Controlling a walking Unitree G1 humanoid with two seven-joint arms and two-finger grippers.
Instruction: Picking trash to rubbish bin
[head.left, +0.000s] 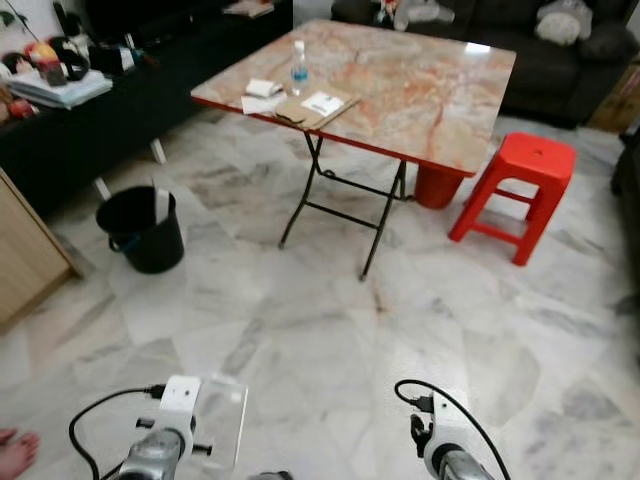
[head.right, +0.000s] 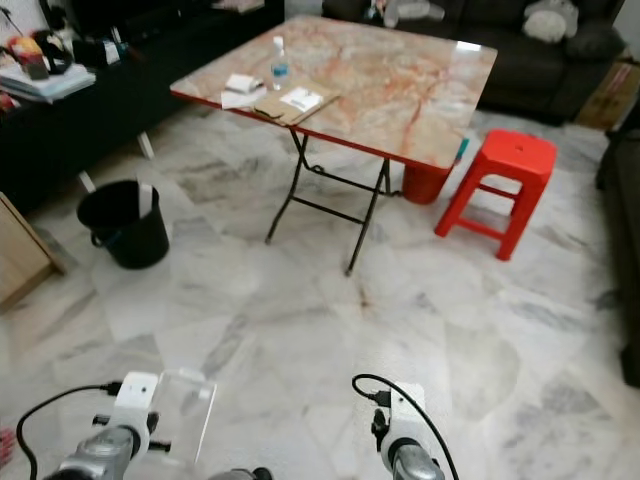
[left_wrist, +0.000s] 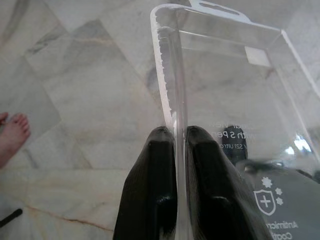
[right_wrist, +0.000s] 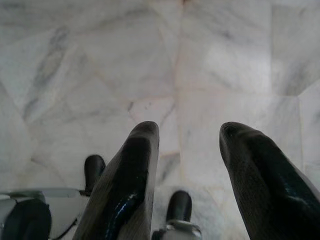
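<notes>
Clear plastic pack (left_wrist: 225, 100) is pinched tight in left gripper (left_wrist: 180, 137) low over the floor, bin (head.left: 142, 228) well apart ahead-left w/ carry & drop still to do, more bits on table (head.left: 420, 90), right gripper (right_wrist: 189, 137) spread open, holding nothing.

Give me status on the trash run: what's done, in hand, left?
Done: pickup. The left gripper is shut on a clear plastic packaging shell, held low over the marble floor. In hand: carrying it; the round black plastic bin stands ahead to the robot's left, beside the folding table. Left: walk over and drop it in. The right gripper is open.
</notes>
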